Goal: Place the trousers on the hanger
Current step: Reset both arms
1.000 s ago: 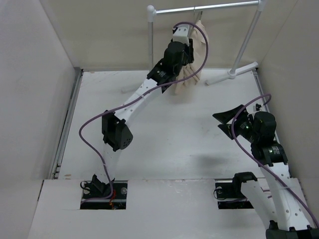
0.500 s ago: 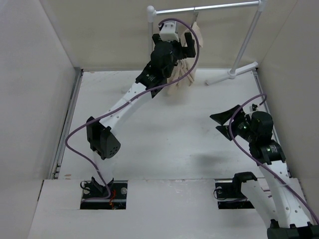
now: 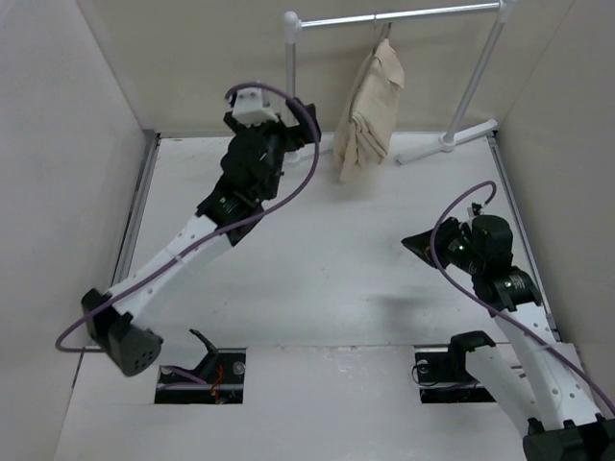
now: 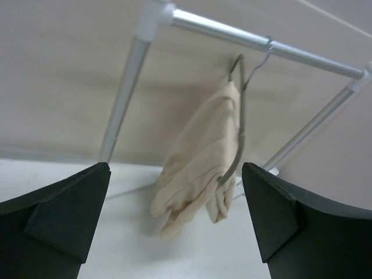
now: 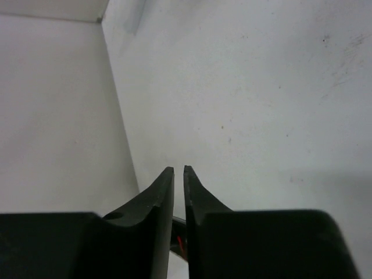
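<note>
The beige trousers [image 3: 370, 108] hang folded over the thin grey wire hanger [image 4: 240, 119], whose hook sits on the rack's top rail. They hang free, and nothing grips them. My left gripper [image 3: 288, 120] is to their left and a little nearer, with its jaws wide open and empty. In the left wrist view the trousers [image 4: 200, 160] show beyond the left gripper [image 4: 176, 170], well apart from it. My right gripper [image 3: 419, 245] hovers low over the right side of the table. Its fingers [image 5: 164, 192] are nearly touching with nothing between them.
The white tubular garment rack [image 3: 394, 16] stands at the back, with a post [image 3: 291, 82] on the left and a footed leg [image 3: 448, 141] on the right. Pale walls enclose the white table [image 3: 327, 259] on three sides. A metal strip [image 3: 130, 240] runs along its left edge.
My left gripper opened, let go of the trousers and drew back to the left and nearer. The trousers now hang free on the hanger. My right gripper closed its jaws.
</note>
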